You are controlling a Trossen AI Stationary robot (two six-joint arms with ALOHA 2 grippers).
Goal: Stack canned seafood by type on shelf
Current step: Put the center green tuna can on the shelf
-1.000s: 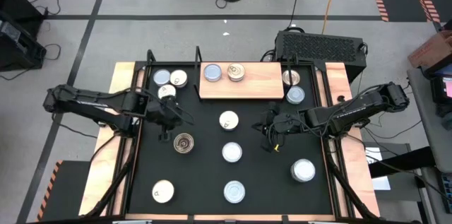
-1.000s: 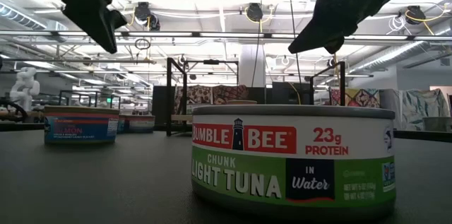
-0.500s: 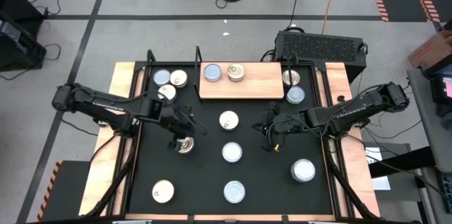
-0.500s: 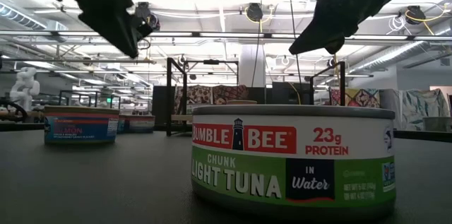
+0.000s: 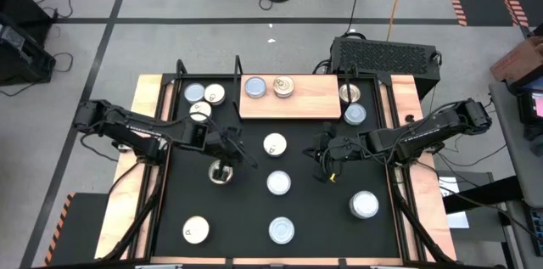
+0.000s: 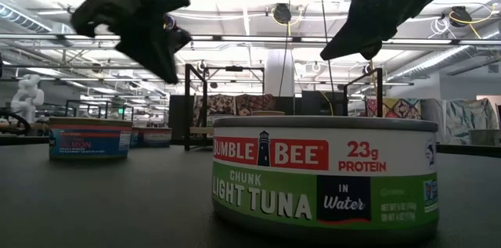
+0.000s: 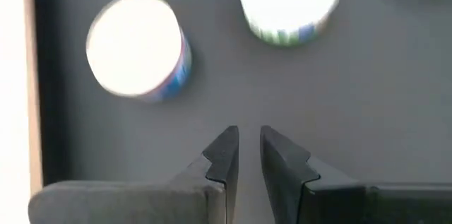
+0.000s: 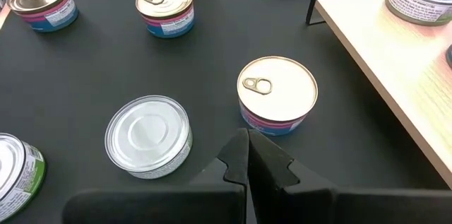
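The table [image 5: 246, 210] is black, framed by light wood strips on both sides. The shelf [image 5: 301, 103] sits at its far edge, carrying two tins [image 5: 255, 87] side by side on its left half; its right half is bare. More tins crowd the far corners: three [image 5: 204, 95] left of the shelf, two [image 5: 349, 93] right of it. The middle has open lanes between the scattered tins, with a cream tin between my two arms.

My left arm reaches in from the left edge, bent at the elbow. My left end effector [image 5: 222, 165] hangs directly over a goldish tin [image 5: 221, 173] left of centre; from above they overlap, and I cannot tell whether they touch. In the left wrist view its fingers [image 7: 224, 155] stand a narrow slit apart with nothing between them, pointing down at black table.

My right arm comes in from the right edge, stretched low. My right end effector [image 5: 322, 154] is closed tight and empty, poised above the table just right of a cream tin [image 5: 274, 143] with a pull tab, near the shelf's front edge. A silver tin [image 5: 278, 182] lies just nearer than that.

In the low view a green-labelled tuna tin [image 6: 325, 174] fills the foreground, with a blue-labelled tin [image 6: 90, 138] farther back on the left.
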